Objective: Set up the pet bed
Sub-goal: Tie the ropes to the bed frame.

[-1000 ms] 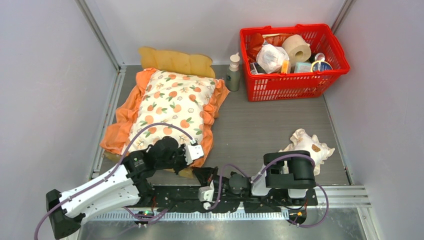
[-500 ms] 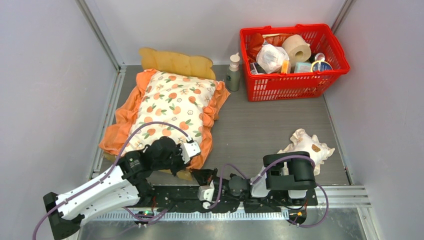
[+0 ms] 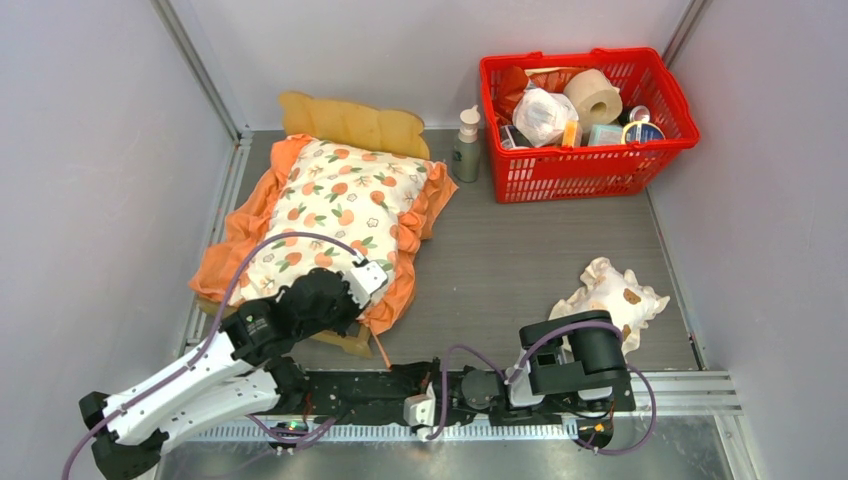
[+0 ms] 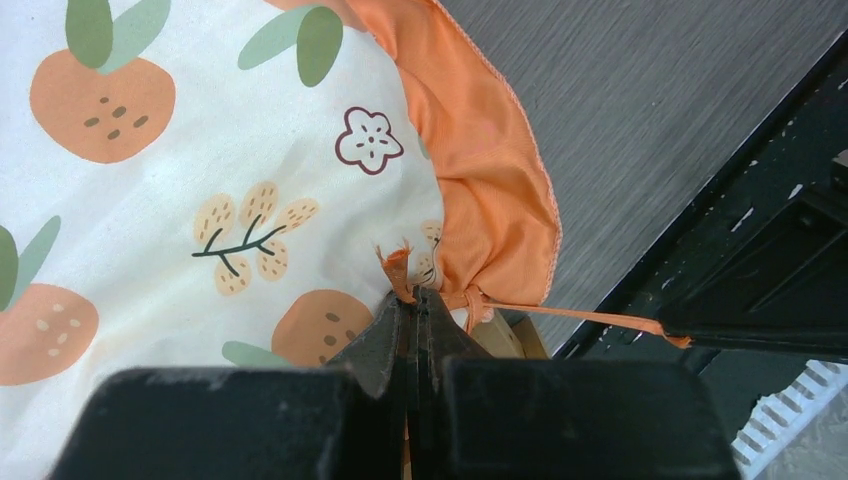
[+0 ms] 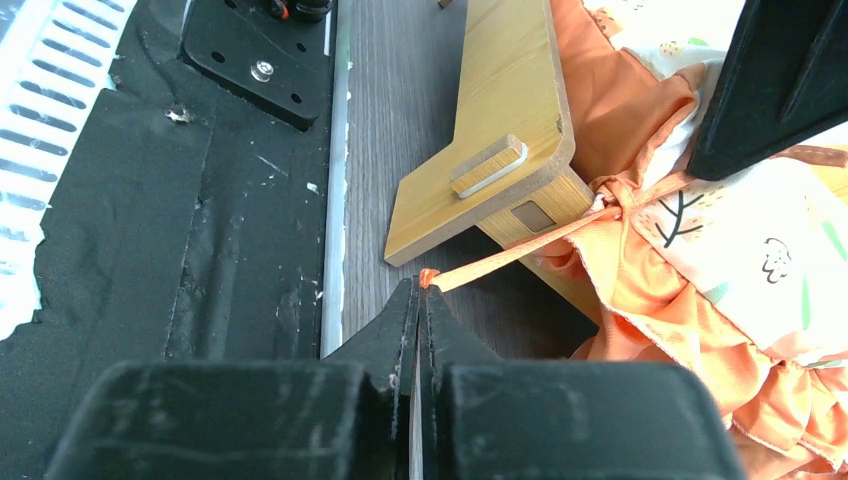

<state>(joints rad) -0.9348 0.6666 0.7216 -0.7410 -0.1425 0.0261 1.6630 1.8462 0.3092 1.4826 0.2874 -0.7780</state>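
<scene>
cushion (image 3: 330, 205) is shifted left over pet bed (image 5: 510, 90) | left claw (image 4: 415, 300), right claw (image 5: 420, 290): each is pinched on orange tie (image 5: 520, 245) | fastening is judged underway

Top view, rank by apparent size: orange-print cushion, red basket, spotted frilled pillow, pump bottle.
1. orange-print cushion, ruffles included
2. red basket, not far behind
3. frilled pillow
4. pump bottle

The soft cream cushion (image 3: 335, 215) carries orange fruit, green leaves and an orange ruffle; the light-wood bed frame (image 5: 510, 90) is pale tan; the plastic mesh basket (image 3: 580, 170) is red.
</scene>
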